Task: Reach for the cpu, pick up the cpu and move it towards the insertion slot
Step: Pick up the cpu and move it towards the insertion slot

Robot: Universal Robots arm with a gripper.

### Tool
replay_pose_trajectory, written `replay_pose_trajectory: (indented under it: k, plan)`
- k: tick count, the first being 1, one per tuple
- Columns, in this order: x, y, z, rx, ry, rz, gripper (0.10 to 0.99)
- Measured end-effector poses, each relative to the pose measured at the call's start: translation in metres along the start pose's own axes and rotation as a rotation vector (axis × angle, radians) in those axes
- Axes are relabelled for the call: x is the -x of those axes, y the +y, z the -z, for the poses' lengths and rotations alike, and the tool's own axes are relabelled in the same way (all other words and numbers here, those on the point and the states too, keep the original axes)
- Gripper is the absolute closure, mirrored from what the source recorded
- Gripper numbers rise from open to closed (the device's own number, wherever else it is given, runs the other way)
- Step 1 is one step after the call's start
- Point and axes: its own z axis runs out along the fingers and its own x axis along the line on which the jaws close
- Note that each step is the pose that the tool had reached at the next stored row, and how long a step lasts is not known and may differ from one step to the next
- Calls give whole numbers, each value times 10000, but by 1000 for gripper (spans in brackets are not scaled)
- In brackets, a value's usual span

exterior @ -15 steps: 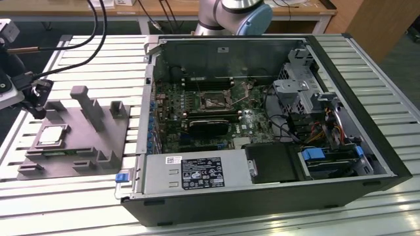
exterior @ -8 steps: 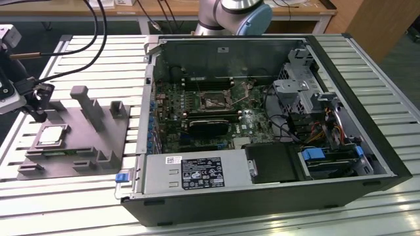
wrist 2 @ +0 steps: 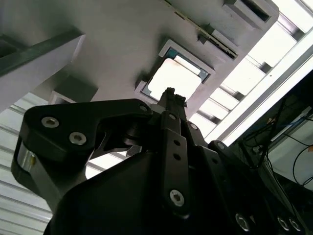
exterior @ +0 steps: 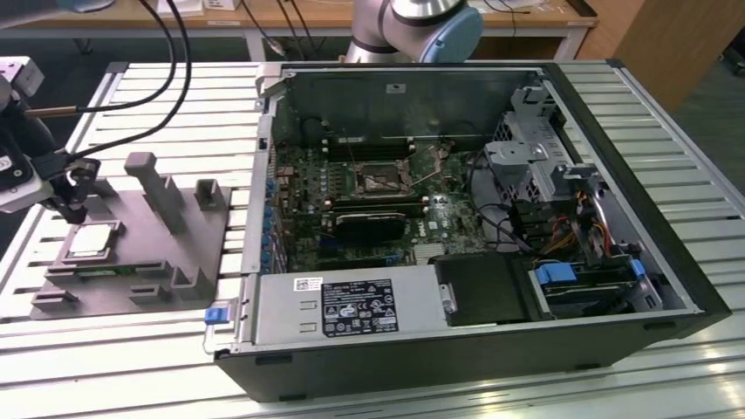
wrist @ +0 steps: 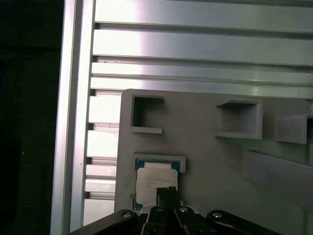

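Centring on the cpu [exterior: 93, 242] looks key: the end effector [exterior: 75, 213], tips together, hangs just above it in the grey fixture [exterior: 163, 262], at nine o'clock from the computer case [exterior: 466, 362], and should straddle opposite edges squarely.

I can read no text here. In the exterior view, a black label [exterior: 358, 311] with pale print sits on the silver power supply [exterior: 285, 316] at the near side. A small white sticker [exterior: 309, 282] lies toward the exterior view's left of it. Their print is too small to make out.
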Motion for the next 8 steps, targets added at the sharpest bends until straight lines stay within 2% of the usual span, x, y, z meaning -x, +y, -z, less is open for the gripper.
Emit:
replay_pose_trajectory:
  k: [8]
  plan:
    - [-25, -5, -140, 1, 35, -2, 980]
